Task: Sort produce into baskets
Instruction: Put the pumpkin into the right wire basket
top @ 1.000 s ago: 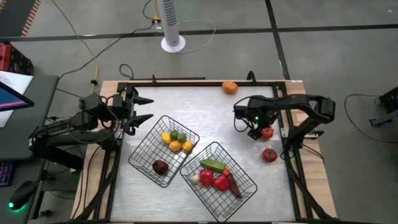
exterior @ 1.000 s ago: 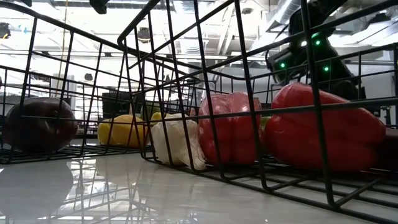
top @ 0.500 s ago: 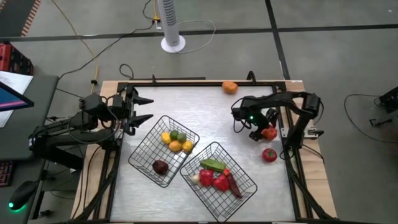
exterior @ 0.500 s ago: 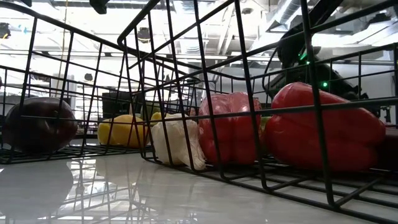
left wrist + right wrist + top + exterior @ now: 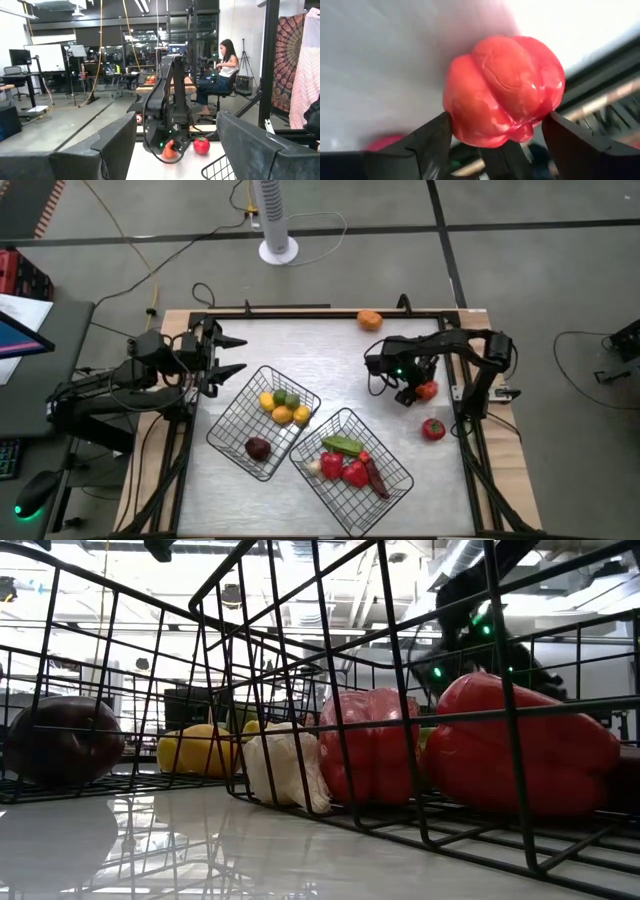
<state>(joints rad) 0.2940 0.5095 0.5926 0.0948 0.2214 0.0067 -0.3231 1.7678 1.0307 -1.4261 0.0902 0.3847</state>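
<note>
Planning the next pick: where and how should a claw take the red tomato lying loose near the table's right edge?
Grip the tomato across its round middle, coming straight down from above. It sits alone on the table, apart from the right claw and its red pepper, so both sides look free.

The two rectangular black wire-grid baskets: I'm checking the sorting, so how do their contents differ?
The left black wire basket holds yellow, green and dark purple round produce; the right black wire basket holds mostly red pieces under a long green one. Both sit angled, corners nearly touching.
</note>
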